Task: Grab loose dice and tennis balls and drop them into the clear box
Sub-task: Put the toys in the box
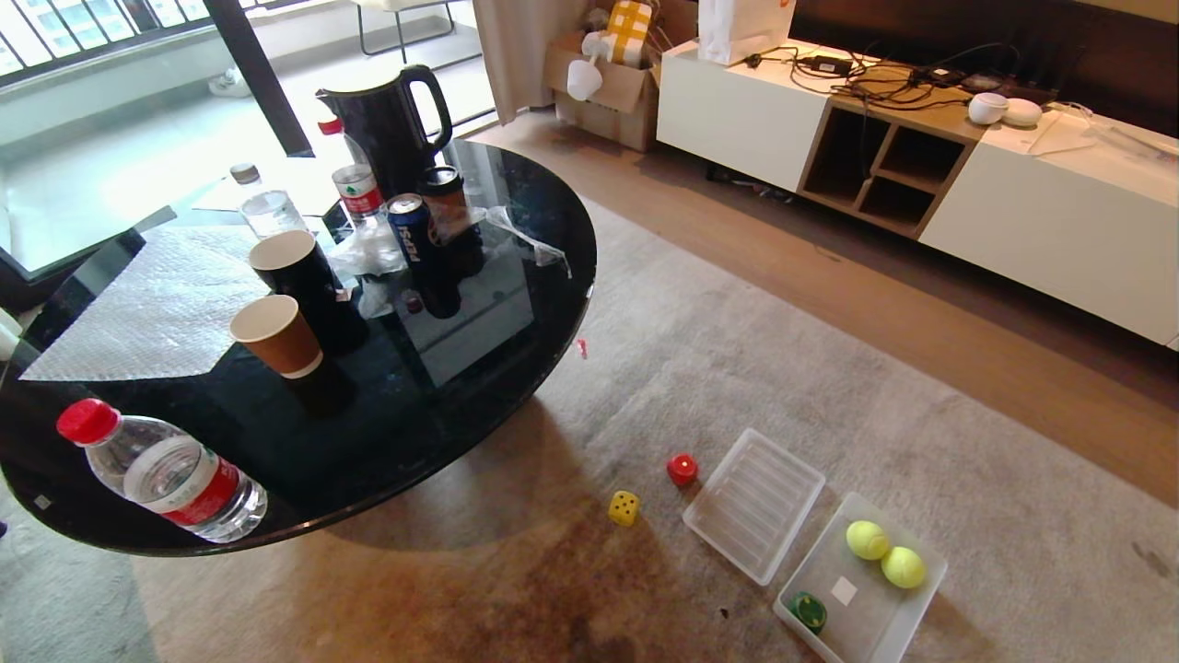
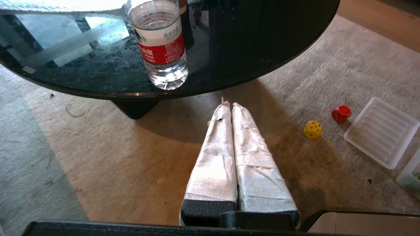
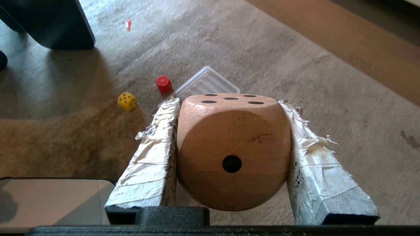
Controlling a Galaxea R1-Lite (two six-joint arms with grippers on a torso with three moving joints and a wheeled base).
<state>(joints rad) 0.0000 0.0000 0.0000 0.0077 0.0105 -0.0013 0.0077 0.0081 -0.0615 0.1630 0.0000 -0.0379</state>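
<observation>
The clear box [image 1: 886, 619] lies on the carpet at the lower right and holds two tennis balls [image 1: 868, 540] [image 1: 903, 567] and a green die [image 1: 808, 610]. A yellow die [image 1: 624, 507] and a red die [image 1: 682, 470] lie loose on the carpet to its left. My right gripper [image 3: 229, 101] is shut on a beige die [image 3: 233, 150], held above the carpet. My left gripper [image 2: 231, 105] is shut and empty over the carpet, by the table's edge. Neither arm shows in the head view.
A flat ribbed clear lid [image 1: 753, 505] lies between the red die and the box. A round black glass table [image 1: 516, 368] carries a water bottle [image 1: 161, 474] near its rim, cups, a can and a kettle. A white low cabinet [image 1: 1013, 203] lines the far wall.
</observation>
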